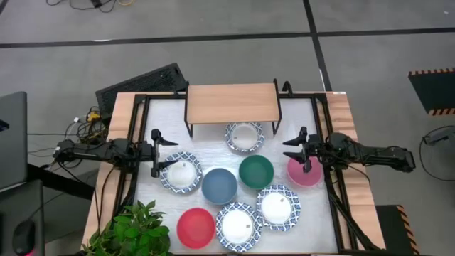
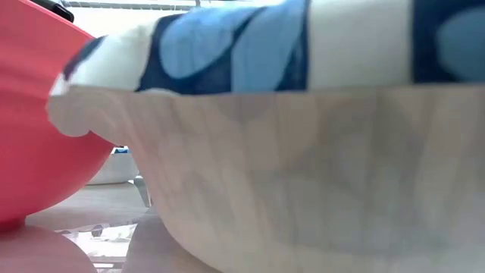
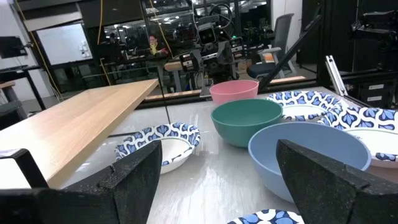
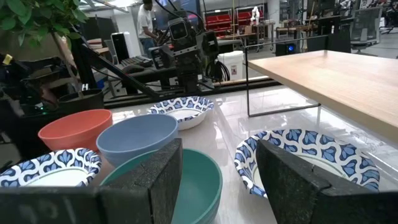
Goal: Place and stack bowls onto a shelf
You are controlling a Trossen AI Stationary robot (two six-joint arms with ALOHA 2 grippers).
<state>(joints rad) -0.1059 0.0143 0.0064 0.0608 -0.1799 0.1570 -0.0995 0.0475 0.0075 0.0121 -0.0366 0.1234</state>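
Fingers spread on both the left gripper [image 1: 156, 152] and right gripper [image 1: 301, 150], empty, flanking eight bowls; shelf [image 1: 231, 104] top bare, so nothing is stacked.

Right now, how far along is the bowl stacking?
Nothing looks done: the shelf top is bare and all eight bowls sit on the table, one patterned bowl partly under the shelf. Nothing is in hand: the left gripper hangs open over a patterned bowl, the right gripper open over the pink bowl. All placing and stacking remains.
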